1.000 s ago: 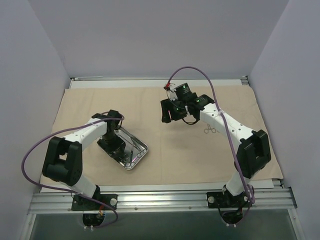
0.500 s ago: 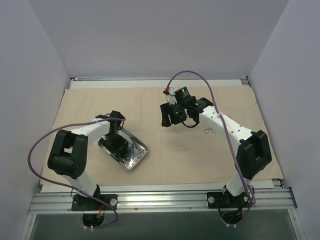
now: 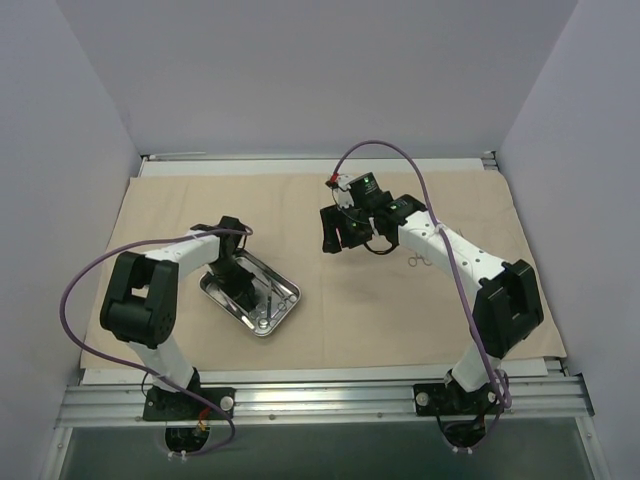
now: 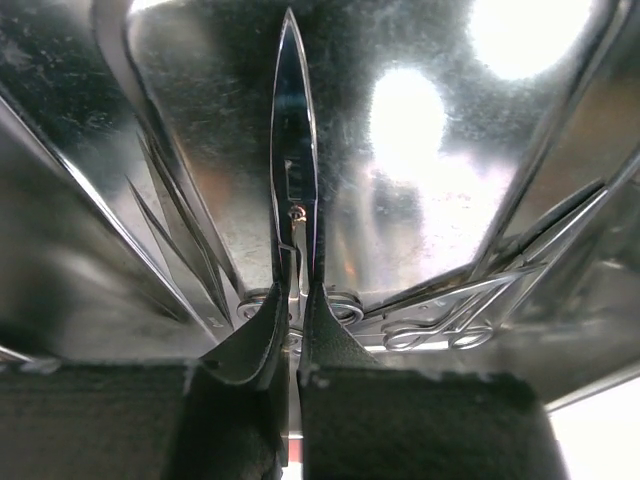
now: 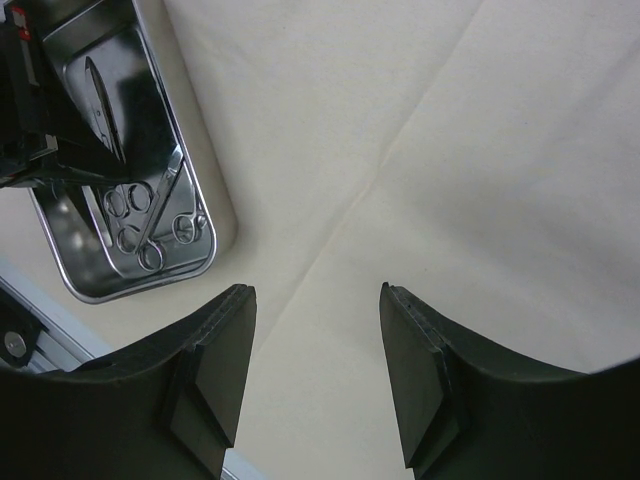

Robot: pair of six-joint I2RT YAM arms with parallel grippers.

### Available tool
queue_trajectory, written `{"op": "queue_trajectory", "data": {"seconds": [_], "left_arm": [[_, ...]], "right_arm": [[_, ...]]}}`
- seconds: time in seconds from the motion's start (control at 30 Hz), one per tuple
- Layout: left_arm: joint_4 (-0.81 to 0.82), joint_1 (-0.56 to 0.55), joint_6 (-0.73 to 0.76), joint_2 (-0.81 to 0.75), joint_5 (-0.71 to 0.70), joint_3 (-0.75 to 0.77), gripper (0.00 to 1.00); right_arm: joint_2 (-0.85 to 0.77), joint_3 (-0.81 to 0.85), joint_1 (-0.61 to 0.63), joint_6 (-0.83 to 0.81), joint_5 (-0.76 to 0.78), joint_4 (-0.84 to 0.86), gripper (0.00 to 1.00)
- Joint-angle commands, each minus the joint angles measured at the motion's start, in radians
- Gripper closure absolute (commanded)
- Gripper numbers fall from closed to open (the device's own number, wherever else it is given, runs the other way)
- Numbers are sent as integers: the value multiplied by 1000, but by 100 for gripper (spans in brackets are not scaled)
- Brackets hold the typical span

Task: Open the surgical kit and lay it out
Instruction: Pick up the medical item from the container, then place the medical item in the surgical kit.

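The beige cloth wrap (image 3: pixel 330 320) lies spread flat over the table. On its left part stands the small steel tray (image 3: pixel 283 300), holding several ring-handled instruments (image 5: pixel 140 215). My left gripper (image 3: pixel 238 285) is down inside the tray. In the left wrist view it (image 4: pixel 293 297) is shut on one slim instrument (image 4: pixel 293 150) just above its rings, with the blades pointing away. More ring handles (image 4: pixel 450 325) lie to its right. My right gripper (image 3: pixel 335 235) hovers open over bare cloth (image 5: pixel 450 150), nothing between its fingers (image 5: pixel 225 360). One instrument (image 3: pixel 420 262) lies alone on the cloth right of centre.
Grey walls close in the table on the left, back and right. An aluminium rail (image 3: pixel 320 395) runs along the near edge by the arm bases. The cloth shows fold creases (image 5: pixel 380 170). A purple cable (image 3: pixel 420 180) loops above the right arm.
My left gripper has closed on an instrument in the tray, and the tray has shifted slightly to the right. The right gripper has drifted a little and stays open.
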Motion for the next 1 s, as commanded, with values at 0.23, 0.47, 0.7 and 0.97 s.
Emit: {"op": "queue_trajectory", "data": {"seconds": [0.23,0.47,0.7,0.97], "left_arm": [[-30,-17,151,-162,-105,87,98],[52,-9,370,-250,19,72,98],[157,-20,595,-250,358,115,98],[292,-22,697,-341,674,101,98]], "right_arm": [[23,105,14,-17,-14,-17,49],[100,189,16,-32,-65,-2,50],[108,112,-7,119,-321,301,49],[100,-1,-62,261,-605,548,44]]}}
